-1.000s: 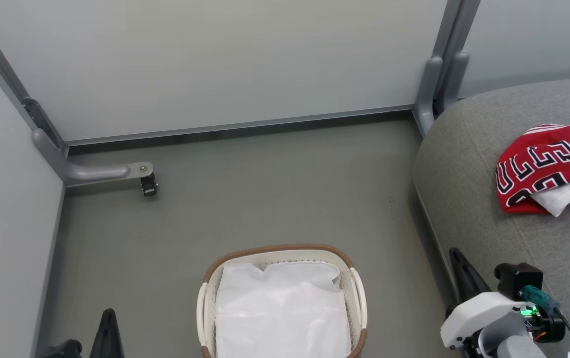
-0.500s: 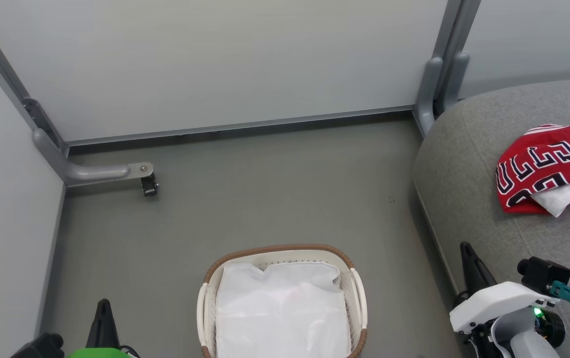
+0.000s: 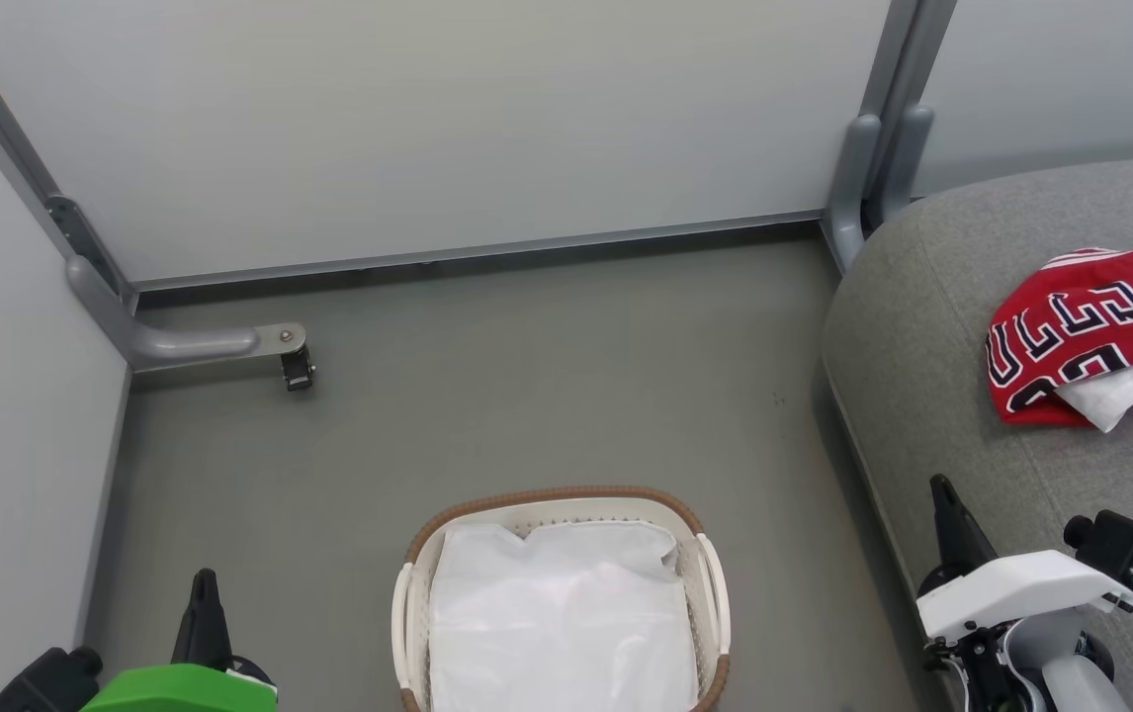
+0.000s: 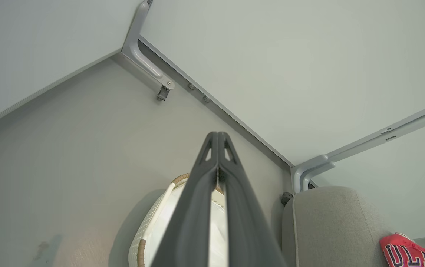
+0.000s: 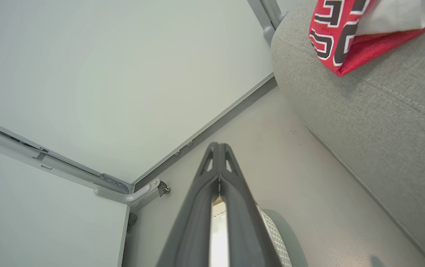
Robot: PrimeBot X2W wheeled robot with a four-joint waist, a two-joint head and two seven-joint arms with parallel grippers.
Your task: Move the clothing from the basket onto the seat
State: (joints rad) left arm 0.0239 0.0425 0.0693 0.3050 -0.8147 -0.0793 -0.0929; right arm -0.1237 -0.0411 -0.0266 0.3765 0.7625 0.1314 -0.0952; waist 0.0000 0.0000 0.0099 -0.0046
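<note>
The clothing (image 3: 1081, 336) is lying bunched on the seat (image 3: 922, 326), well apart from the basket (image 3: 547, 494), its lettered red side facing up and a white flap poking out of its lower edge. A plainer red fold is running off the picture's right side, and I cannot tell whether that is a second garment. The basket is sitting on the floor (image 3: 527, 376) with the white liner (image 3: 557, 613) showing inside it, so the move is looking done, though anything lying under the liner is hidden. Both grippers are carrying nothing: the left gripper (image 3: 203, 593) is hanging beside the basket with its fingers pressing together at their tips, and the right gripper (image 3: 944, 499) is hovering over the seat's near edge, likewise closed. Judging by its sag and soft creases, the clothing is looking light, limp and fairly slick, not fragile. It is likely to drape and trail from a single pinch rather than hold any shape. If it needs shifting, a raised ridge of the bunch, such as the humped lettered fold, is offering the best bite; a flat pinch is risking catching the seat's fabric, and the thin liner is inviting a mistaken grab.
</note>
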